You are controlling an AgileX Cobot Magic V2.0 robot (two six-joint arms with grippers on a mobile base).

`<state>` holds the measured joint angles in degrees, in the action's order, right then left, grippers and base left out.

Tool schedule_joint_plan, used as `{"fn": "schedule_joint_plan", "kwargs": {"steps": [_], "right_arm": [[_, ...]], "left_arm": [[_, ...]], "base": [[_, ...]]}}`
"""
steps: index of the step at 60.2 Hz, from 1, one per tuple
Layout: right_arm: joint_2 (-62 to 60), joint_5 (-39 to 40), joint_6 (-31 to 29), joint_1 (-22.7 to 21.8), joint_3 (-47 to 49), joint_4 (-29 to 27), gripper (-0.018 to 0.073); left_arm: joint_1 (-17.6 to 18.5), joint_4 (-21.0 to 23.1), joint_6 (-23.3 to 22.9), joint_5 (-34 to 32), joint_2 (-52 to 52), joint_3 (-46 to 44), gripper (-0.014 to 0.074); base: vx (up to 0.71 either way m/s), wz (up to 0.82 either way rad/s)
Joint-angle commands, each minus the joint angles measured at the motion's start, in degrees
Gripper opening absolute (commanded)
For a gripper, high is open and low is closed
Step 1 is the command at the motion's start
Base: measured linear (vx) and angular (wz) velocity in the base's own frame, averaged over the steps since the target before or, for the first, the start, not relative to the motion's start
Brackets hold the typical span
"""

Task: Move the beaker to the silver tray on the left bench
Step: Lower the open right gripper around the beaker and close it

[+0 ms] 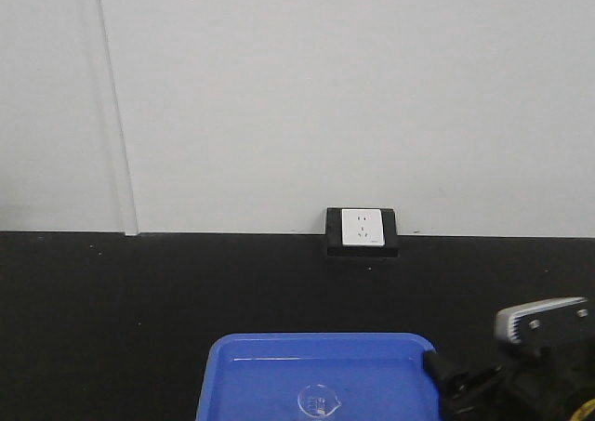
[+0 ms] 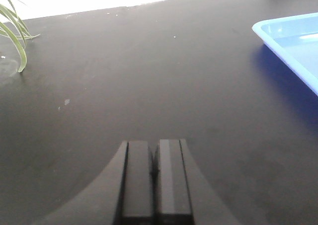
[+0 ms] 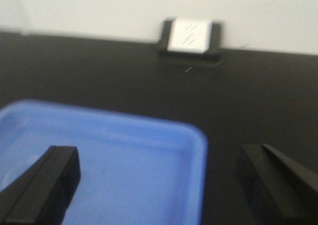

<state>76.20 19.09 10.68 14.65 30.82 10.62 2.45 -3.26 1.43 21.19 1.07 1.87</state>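
Observation:
The beaker (image 1: 318,401), small and clear, stands in a blue plastic tray (image 1: 270,365) at the bottom of the front view. My right gripper (image 3: 156,158) is open, its black fingers (image 3: 47,178) spread wide over the tray's far right corner with nothing between them. That wrist view is blurred. My left gripper (image 2: 154,145) is shut and empty, low over the bare black bench top (image 2: 149,76) to the left of the blue tray (image 2: 293,46). The silver tray is out of view. I cannot tell whether this is the left bench.
A white wall socket in a black frame (image 1: 363,230) sits where the bench meets the white wall. Green plant leaves (image 2: 17,41) hang in at the far left of the left wrist view. My right arm (image 1: 539,323) fills the front view's lower right corner.

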Motion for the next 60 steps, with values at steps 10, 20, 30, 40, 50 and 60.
{"fn": "schedule_joint_plan", "kwargs": {"steps": [10, 20, 30, 40, 50, 60], "right_arm": [[13.6, 14.4, 0.3, 8.4, 1.9, 4.1, 0.0678], [22.8, 26.8, 0.6, 9.9, 1.9, 4.3, 0.0652], [31.1, 40.2, 1.5, 9.8, 2.0, 3.9, 0.0622], [37.5, 44.0, 3.2, 9.8, 6.0, 5.5, 0.0592], [42.1, 43.5, 5.8, 9.8, 12.3, 5.7, 0.0587], [45.9, 40.5, 7.9, 9.8, 19.4, 6.0, 0.0583]], "left_arm": [[0.4, 0.1, -0.1, -4.3, 0.4, 1.1, 0.0001], [0.4, 0.1, -0.1, -4.3, 0.4, 1.1, 0.0001], [0.4, 0.1, -0.1, -4.3, 0.4, 1.1, 0.0001], [0.4, 0.1, -0.1, -4.3, 0.4, 1.1, 0.0001], [0.4, 0.1, -0.1, -4.3, 0.4, 1.1, 0.0001], [0.4, 0.1, -0.1, -4.3, 0.4, 1.1, 0.0001]], "base": [[0.0, 0.0], [0.0, 0.0], [0.0, 0.0], [0.0, 0.0], [0.0, 0.0], [0.0, 0.0]]}}
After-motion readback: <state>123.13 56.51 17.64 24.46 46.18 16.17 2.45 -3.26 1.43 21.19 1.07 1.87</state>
